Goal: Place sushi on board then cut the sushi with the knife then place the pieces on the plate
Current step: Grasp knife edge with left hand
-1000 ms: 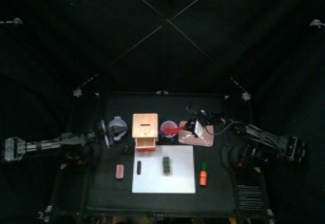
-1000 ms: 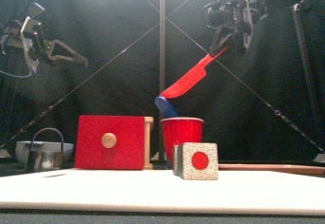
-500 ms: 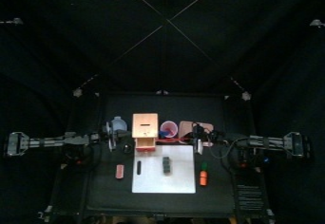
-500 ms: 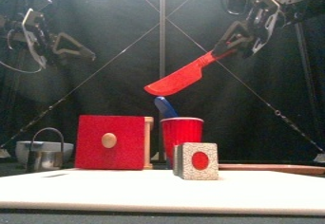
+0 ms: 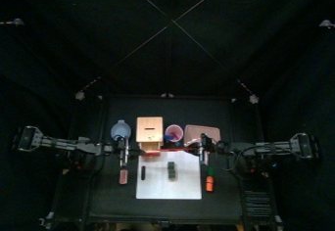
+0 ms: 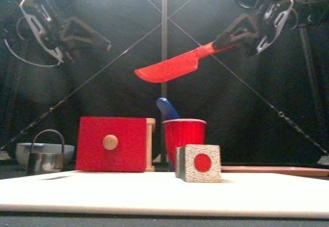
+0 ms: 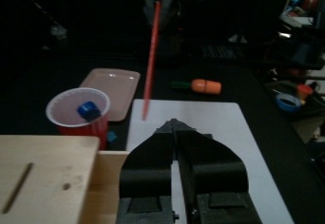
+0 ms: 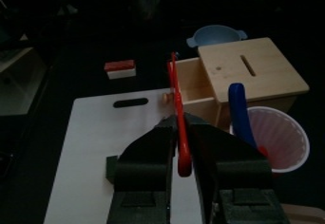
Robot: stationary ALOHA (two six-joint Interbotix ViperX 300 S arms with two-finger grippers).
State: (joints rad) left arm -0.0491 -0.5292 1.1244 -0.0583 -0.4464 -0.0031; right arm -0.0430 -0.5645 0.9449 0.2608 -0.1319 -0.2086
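The dark green sushi roll (image 5: 170, 171) lies on the white board (image 5: 187, 188); the front view shows its speckled end with a red centre (image 6: 197, 163). My right gripper (image 6: 247, 37) is shut on the handle of the red knife (image 6: 174, 65), held high in the air with its blade slanting down to the left. From the right wrist the red knife (image 8: 178, 109) runs out between the jaws above the board (image 8: 108, 166). The blue knife (image 6: 166, 108) stands in the red cup (image 6: 184, 139). My left gripper (image 7: 178, 131) hovers shut and empty over the board's back-left part.
The wooden box (image 5: 151, 132) with its red drawer front (image 6: 113, 144) stands behind the board, the pink tray (image 5: 201, 133) to its right, the blue-grey bowl (image 5: 120, 129) to its left. A red-and-white toy (image 5: 124, 175) lies left of the board, an orange one (image 5: 207, 183) right.
The right gripper has lifted the red knife clear of the cup and swung it forward, its blade now flatter. Both arms have drawn in over the board's back edge.
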